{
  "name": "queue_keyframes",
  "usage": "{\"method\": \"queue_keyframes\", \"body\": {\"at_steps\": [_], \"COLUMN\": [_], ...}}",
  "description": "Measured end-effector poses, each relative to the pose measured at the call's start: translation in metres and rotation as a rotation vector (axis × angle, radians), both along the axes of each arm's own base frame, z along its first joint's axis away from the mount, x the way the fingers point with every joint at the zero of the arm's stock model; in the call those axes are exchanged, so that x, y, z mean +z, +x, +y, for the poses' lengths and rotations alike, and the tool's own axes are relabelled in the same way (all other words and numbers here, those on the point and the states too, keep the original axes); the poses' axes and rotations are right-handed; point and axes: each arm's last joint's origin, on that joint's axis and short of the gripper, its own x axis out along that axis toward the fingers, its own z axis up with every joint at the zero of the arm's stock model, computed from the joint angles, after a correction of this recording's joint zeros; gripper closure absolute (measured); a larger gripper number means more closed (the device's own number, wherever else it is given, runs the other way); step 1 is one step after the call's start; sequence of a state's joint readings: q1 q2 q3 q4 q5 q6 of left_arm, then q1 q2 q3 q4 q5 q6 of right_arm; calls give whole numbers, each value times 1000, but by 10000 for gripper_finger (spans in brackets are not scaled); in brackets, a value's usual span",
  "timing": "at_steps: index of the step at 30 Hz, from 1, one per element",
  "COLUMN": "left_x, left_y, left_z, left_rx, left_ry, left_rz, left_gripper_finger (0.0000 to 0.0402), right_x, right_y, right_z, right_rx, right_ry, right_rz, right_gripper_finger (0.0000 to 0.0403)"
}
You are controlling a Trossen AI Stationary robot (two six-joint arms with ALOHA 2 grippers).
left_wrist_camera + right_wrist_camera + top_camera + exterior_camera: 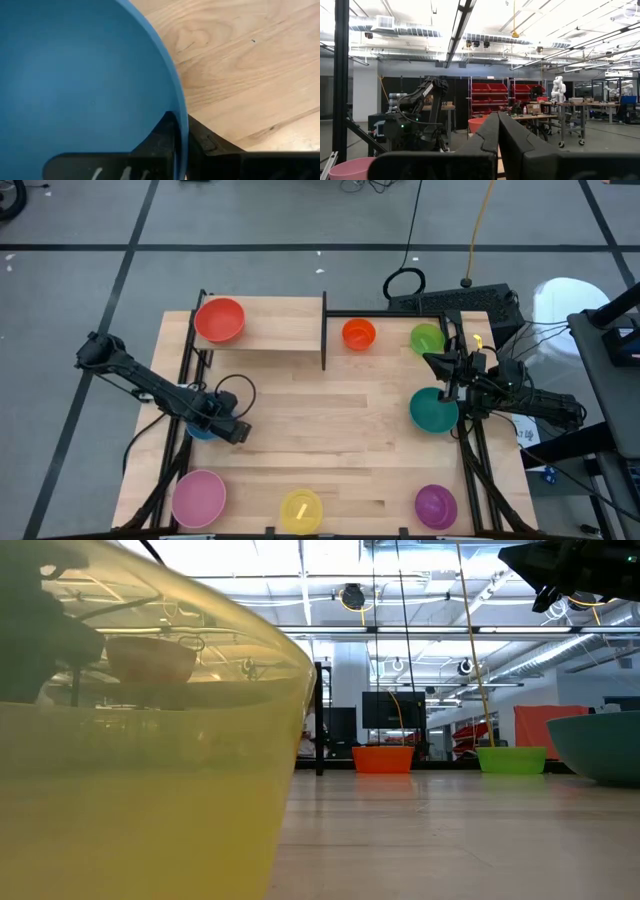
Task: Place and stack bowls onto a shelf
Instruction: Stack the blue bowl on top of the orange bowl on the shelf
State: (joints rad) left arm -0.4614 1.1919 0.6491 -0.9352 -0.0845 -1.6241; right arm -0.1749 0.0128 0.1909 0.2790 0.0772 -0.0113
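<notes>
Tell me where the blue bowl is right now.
In the high view the blue bowl sits at the table's left edge, above the pink bowl, mostly hidden under the left pincer, whose fingers pinch its rim.

Around the wooden counter [330, 430] a grey floor [80, 290] with dark lines is spreading. Behind the counter, red storage racks [490, 97] are standing, and beside them workbenches [555, 107]. Long ceiling lights [462, 20] are shining above the racks, near pale ducts [395, 30].
</notes>
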Motion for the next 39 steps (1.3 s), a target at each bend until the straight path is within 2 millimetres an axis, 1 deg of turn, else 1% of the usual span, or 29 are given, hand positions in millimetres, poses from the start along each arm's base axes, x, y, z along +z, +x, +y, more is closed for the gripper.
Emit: {"method": "queue_keyframes", "body": {"at_steps": [3,5,7,9,12,17,21,24,27,33,36,39], "left_x": [10,23,41,60,94,153,193,215,234,260,269,275], "left_y": [3,7,11,15,19,13,3,3,1,-2,-5,-4], "left_z": [-1,-4,-5,-7,-8,0,16,31,47,83,100,116], "left_rx": [1,-8,-21,-27,-34,-14,47,25,15,0,-14,-30], "left_ry": [-6,-14,-18,-20,-17,71,171,229,279,391,452,481], "left_rz": [-3,-15,-27,-46,-95,-161,-215,-303,-346,-363,-341,-305], "left_gripper_finger": [393,395,395,396,396,397,397,397,397,397,397,397], "right_x": [0,0,0,0,0,0,0,0,0,-1,-1,-1], "right_y": [0,0,0,0,0,0,0,0,0,0,0,0], "right_z": [0,0,0,0,0,0,0,0,0,0,0,0], "right_rx": [0,0,0,0,-1,0,-1,0,-1,-2,-2,-4], "right_ry": [0,0,0,0,0,0,0,0,0,-2,-2,-2], "right_rz": [0,0,0,0,0,0,-1,0,0,6,8,8], "right_gripper_finger": [403,403,403,403,403,403,403,403,403,403,403,403]}}
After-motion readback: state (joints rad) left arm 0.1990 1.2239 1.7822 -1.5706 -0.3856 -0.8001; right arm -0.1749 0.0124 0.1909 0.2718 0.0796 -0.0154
